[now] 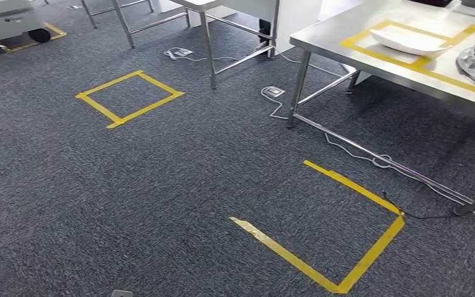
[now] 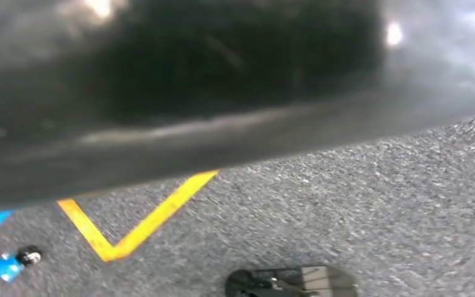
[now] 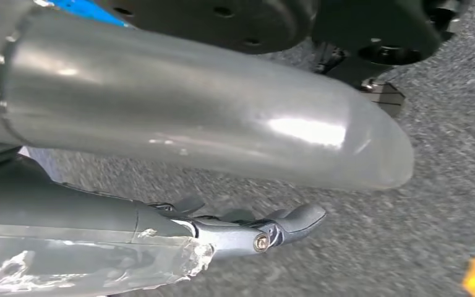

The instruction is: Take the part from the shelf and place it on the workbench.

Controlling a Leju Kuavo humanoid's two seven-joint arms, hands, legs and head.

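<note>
Beside grey steel workbench (image 1: pixel 359 52) with empty, straight-fingered right hand (image 3: pixel 247 235); best steers clear of white cables (image 1: pixel 377 159) beneath it.

Floor: dark grey carpet (image 1: pixel 161 185) throughout. Yellow tape square (image 1: pixel 128 98) marked at left; larger, open-sided tape outline (image 1: pixel 340 229) in the foreground. Steel-framed desk (image 1: pixel 371 59) at right, its top also taped yellow. White cables (image 1: pixel 371 158) trail between the metal legs.
</note>
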